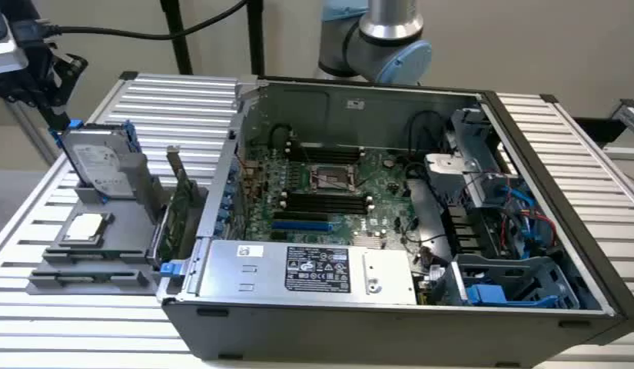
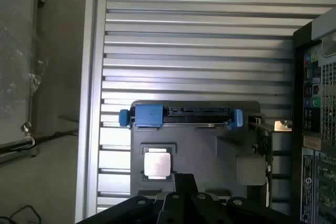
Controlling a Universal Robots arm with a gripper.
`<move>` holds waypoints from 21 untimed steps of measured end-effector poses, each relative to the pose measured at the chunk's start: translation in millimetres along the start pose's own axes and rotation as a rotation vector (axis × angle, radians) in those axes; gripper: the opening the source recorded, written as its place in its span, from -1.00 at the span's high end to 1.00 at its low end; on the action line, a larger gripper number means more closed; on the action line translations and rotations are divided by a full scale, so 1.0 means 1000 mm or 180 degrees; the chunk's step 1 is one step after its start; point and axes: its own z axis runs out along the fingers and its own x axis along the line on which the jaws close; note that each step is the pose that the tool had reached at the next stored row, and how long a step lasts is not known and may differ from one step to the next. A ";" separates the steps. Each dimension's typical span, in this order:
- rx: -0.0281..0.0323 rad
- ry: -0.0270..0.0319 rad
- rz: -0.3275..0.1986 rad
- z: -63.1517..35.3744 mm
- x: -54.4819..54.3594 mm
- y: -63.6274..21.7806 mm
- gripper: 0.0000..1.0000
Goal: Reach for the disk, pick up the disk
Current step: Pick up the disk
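Note:
The disk (image 1: 99,164) is a silver-grey drive with a white label in a blue carrier. It stands upright on its edge in a grey holder (image 1: 91,257) at the exterior view's left. My black gripper (image 1: 58,114) hangs just above the disk's upper far corner, its fingers together and holding nothing. The wrist view looks straight down on the disk's top edge (image 2: 181,116), with blue tabs at both ends. There the shut gripper (image 2: 184,184) sits a short way off from the disk, over the holder.
A small square silver CPU chip (image 1: 86,225) lies flat in the holder beside the disk. A green card (image 1: 178,207) stands upright between the holder and the open computer case (image 1: 399,192). Everything rests on a slatted aluminium table (image 1: 173,92).

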 end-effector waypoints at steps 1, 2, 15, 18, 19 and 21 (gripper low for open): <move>0.0000 0.0000 0.0000 0.0000 0.000 0.0000 0.79; 0.0000 0.0000 0.0000 0.0000 0.000 0.0000 0.79; 0.0002 0.0001 0.0000 -0.0001 0.000 0.0006 0.79; 0.0010 0.0001 0.0000 0.0003 0.000 0.0104 0.79; 0.0012 0.0001 0.0001 0.0005 0.000 0.0145 0.79; 0.0020 0.0001 0.0000 0.0009 0.002 0.0229 0.79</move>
